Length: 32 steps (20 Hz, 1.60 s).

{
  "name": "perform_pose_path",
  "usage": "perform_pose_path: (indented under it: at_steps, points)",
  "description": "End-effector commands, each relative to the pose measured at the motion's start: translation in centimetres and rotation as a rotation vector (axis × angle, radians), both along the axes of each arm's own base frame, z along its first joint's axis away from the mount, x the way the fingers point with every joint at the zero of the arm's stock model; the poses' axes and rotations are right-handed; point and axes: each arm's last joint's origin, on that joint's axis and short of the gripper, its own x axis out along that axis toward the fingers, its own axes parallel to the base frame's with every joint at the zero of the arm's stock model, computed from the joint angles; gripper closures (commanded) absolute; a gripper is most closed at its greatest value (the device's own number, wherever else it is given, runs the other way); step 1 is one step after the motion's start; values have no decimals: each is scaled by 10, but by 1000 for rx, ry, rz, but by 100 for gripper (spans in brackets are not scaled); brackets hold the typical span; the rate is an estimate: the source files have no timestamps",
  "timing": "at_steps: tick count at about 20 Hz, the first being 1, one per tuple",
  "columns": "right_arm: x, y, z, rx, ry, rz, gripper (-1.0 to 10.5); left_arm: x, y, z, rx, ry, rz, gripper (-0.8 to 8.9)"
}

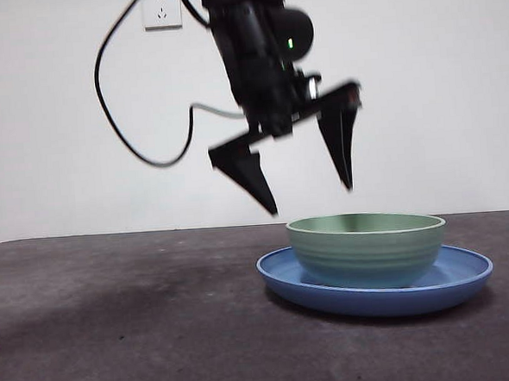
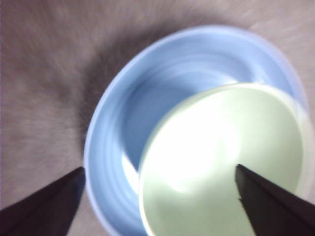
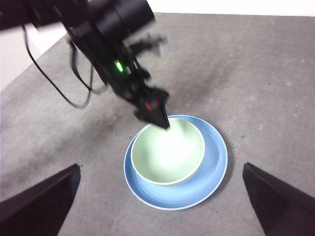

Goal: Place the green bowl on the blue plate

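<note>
The green bowl (image 1: 368, 248) sits upright in the blue plate (image 1: 467, 274) on the table, right of the middle. My left gripper (image 1: 310, 200) hangs open just above the bowl's left rim, jaws spread and touching nothing. In the left wrist view the bowl (image 2: 216, 167) and plate (image 2: 123, 128) lie blurred below the open left gripper (image 2: 160, 169). My right gripper (image 3: 161, 167) is open and empty, high above; its view shows the bowl (image 3: 167, 150) off-centre in the plate (image 3: 212, 167) and the left arm (image 3: 147, 101) over the bowl's rim.
The dark grey table (image 1: 115, 320) runs to a white wall behind. A wall socket (image 1: 160, 8) is at the top, and the arm's black cable (image 1: 111, 104) loops down on the left.
</note>
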Motion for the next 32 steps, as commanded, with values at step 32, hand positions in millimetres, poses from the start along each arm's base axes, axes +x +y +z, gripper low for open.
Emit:
perform_pose_path:
  at_steps: [32]
  points:
    - [68,13,-30,-32,377,23,343,-274,249,159,-289,-667,-73,94]
